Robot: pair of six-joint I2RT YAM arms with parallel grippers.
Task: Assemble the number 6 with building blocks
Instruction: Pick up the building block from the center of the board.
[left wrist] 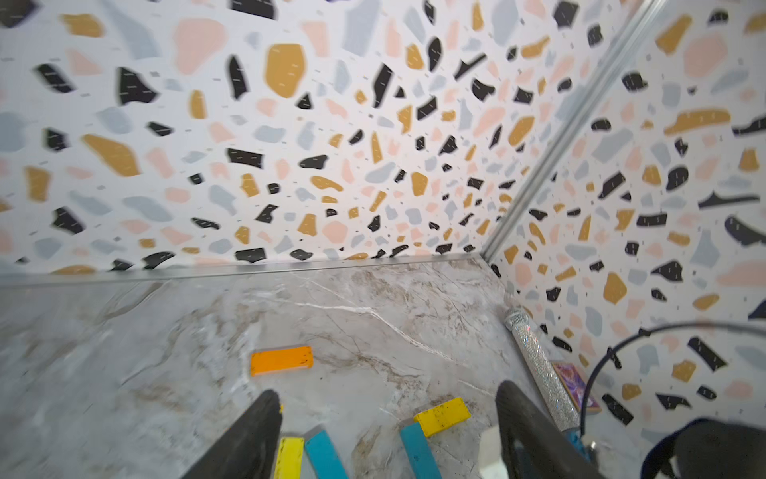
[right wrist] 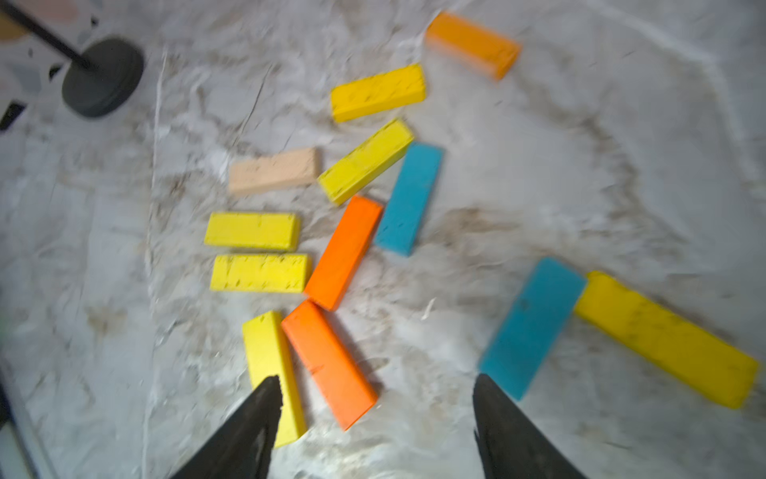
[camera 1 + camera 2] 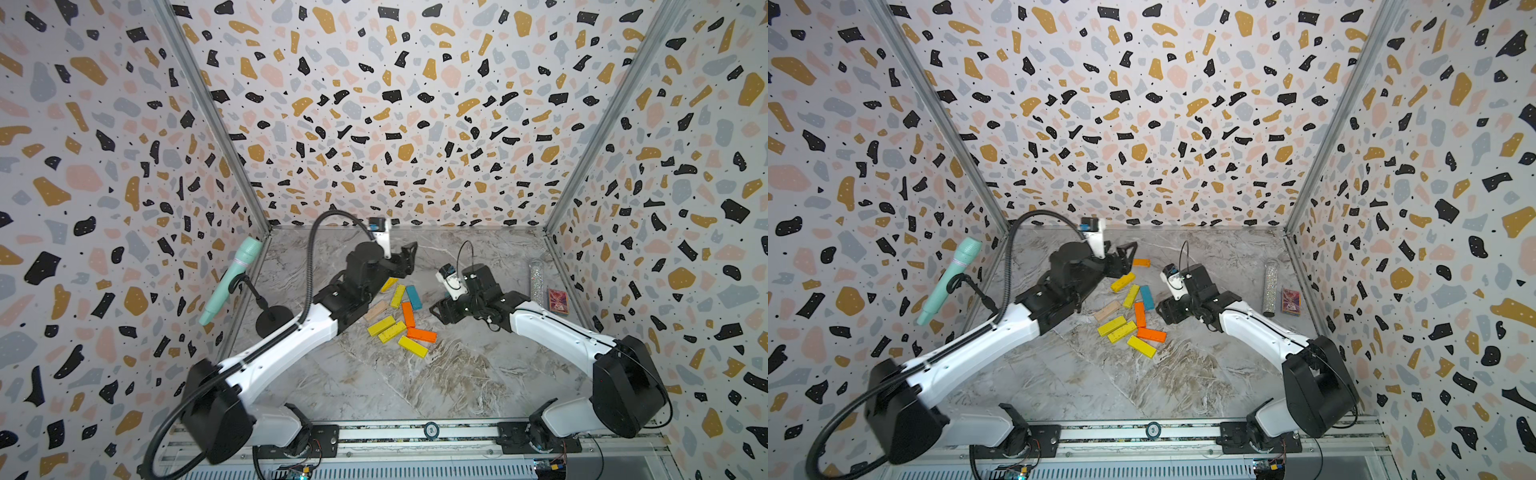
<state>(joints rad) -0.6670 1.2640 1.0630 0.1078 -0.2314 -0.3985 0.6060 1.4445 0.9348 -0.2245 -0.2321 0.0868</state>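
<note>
Table (image 3: 415, 382): blocks (image 3: 408, 314) loose at frame centre in both top views, no 6 yet. L gripper (image 1: 387, 394) wide open, empty; lone orange block (image 3: 1140, 262) just right of it in a top view. R gripper (image 2: 376, 380) open, empty, nr blue block (image 2: 532, 327). Risk: finger clips neighbours, scatters pile.
</note>
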